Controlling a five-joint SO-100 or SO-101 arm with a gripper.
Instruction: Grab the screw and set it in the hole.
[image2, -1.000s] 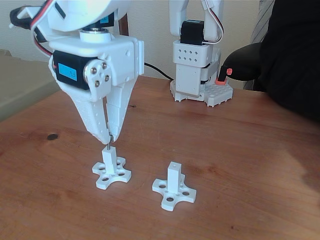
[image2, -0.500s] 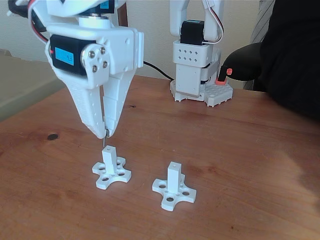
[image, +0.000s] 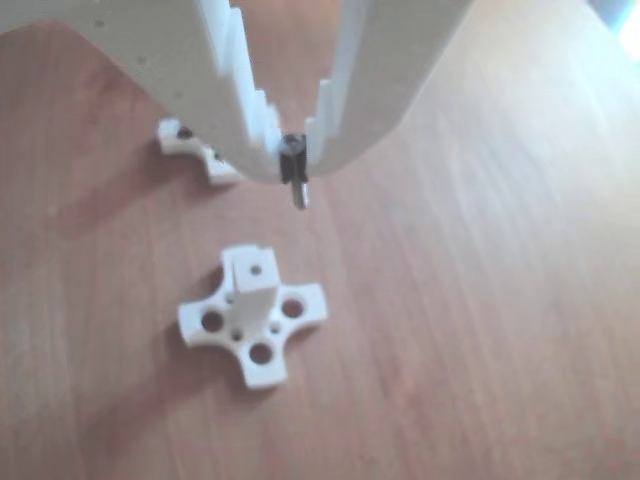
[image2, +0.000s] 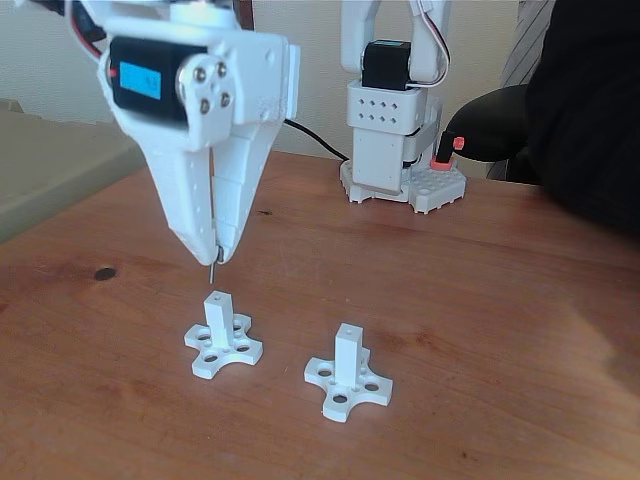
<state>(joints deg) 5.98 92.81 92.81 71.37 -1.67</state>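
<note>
Starting at the left of the fixed view, a small dark spot (image2: 104, 273) marks the brown wooden table (image2: 500, 330), and just right of it the white claw (image2: 215, 257) hangs point-down, its two fingers closed together on the screw (image2: 213, 270). That thin dark screw pokes straight down from the fingertips and hangs in the air a little above the left post (image2: 219, 318), not touching it. The hole (image2: 219, 296) sits in that post's top face, and the screw tip looks just left of it, though the exact line-up is hard to judge from this angle. The post stands upright on a white cross-shaped base (image2: 222, 350) with round holes in its arms.

Moving right, a second post (image2: 348, 355) on a matching base stands near the first, untouched. Behind it, at the table's far edge, is the white arm base (image2: 395, 140) with a black cable (image2: 315, 142) running off to its left. Farther right, a person's dark sleeve (image2: 590, 110) reaches in beside a black handle with a red-orange button (image2: 458, 143).

From the other view, the claw (image: 292, 160) pinches the screw (image: 295, 175) by its head, shaft downward, with the post's hole (image: 256, 268) below and to its left in the picture.
</note>
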